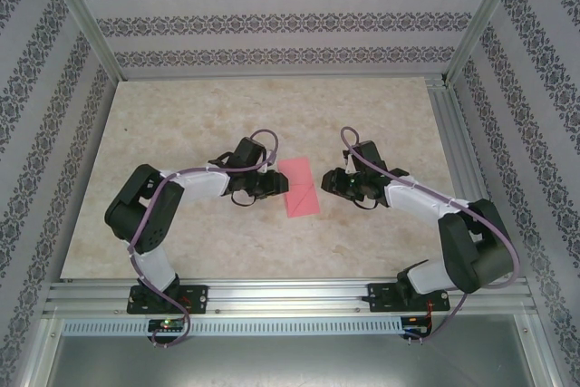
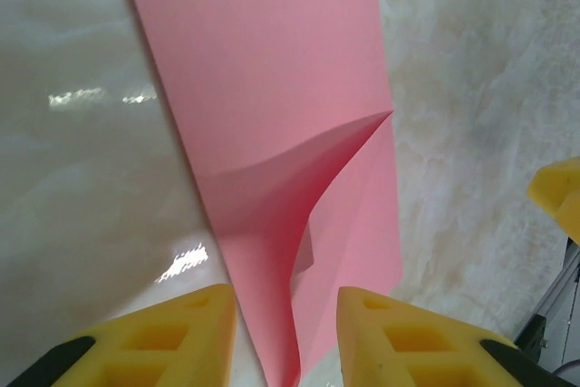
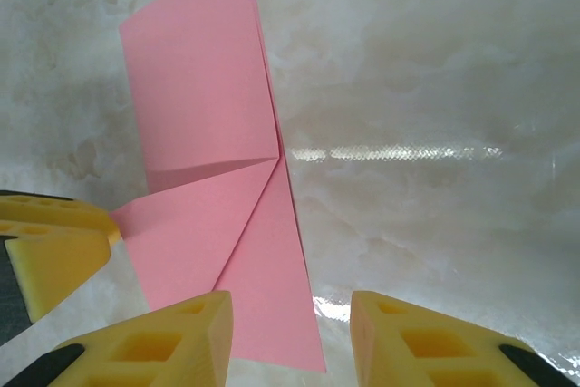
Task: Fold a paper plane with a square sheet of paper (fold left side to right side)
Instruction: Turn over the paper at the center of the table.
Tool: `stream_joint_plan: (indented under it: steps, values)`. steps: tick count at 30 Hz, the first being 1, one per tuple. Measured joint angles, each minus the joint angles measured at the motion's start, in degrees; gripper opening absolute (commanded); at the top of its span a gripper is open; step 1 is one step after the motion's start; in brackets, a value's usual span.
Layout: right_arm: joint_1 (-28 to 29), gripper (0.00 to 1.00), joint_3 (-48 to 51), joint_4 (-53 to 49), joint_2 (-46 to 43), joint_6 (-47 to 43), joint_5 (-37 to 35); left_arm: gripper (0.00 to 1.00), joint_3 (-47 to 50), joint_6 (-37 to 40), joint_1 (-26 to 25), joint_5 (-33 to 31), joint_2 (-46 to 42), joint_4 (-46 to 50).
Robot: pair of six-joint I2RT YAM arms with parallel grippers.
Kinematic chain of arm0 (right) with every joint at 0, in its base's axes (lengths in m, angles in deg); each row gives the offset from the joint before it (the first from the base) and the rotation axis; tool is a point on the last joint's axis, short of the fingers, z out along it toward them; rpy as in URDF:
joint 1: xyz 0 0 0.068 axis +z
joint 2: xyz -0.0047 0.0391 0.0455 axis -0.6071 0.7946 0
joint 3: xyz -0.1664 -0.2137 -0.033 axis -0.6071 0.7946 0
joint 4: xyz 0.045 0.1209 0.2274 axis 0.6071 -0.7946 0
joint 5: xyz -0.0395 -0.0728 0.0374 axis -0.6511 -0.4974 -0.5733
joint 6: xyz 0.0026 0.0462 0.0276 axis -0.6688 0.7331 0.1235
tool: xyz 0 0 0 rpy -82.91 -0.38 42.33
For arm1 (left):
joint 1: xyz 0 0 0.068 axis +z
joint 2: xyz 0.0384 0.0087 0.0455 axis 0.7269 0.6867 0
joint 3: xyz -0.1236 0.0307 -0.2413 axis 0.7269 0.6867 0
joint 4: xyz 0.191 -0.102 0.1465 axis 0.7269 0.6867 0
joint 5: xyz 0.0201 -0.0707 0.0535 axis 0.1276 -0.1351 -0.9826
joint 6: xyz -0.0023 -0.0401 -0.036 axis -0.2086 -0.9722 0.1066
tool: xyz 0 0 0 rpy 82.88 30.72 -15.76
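Parted left gripper (image 2: 285, 296) straddles the creased pink paper (image 2: 272, 88) on marble table (image 2: 72, 178)

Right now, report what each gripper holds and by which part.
Nothing is held. Both the left gripper and right gripper stand open; the pink paper lies loose, one edge between the left fingers.

Your lab test cell: aluminium frame posts (image 1: 83, 20), wallpapered walls (image 1: 272, 20) left, right and far, mounting rail (image 1: 290, 295) near.
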Motion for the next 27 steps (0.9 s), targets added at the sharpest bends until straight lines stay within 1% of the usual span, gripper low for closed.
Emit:
stream_joint_plan:
  steps: [7,17,24,27]
  values:
    - [-0.02,0.4,0.0,0.04,-1.25,0.0,0.0,0.35,-0.9,0.07,0.0,0.74,0.81,-0.17]
    - [-0.02,0.4,0.48,0.68,-1.25,0.02,0.46,0.31,-2.51,0.04,0.0,1.27,4.33,-1.55]
    - [0.0,0.4,0.94,2.01,-0.87,0.26,1.55,0.23,-2.51,-0.02,0.02,2.78,4.87,-3.1]
    - [0.0,0.4,1.18,3.3,0.11,0.72,2.4,0.17,-2.51,-0.07,0.02,3.87,4.98,-4.68]
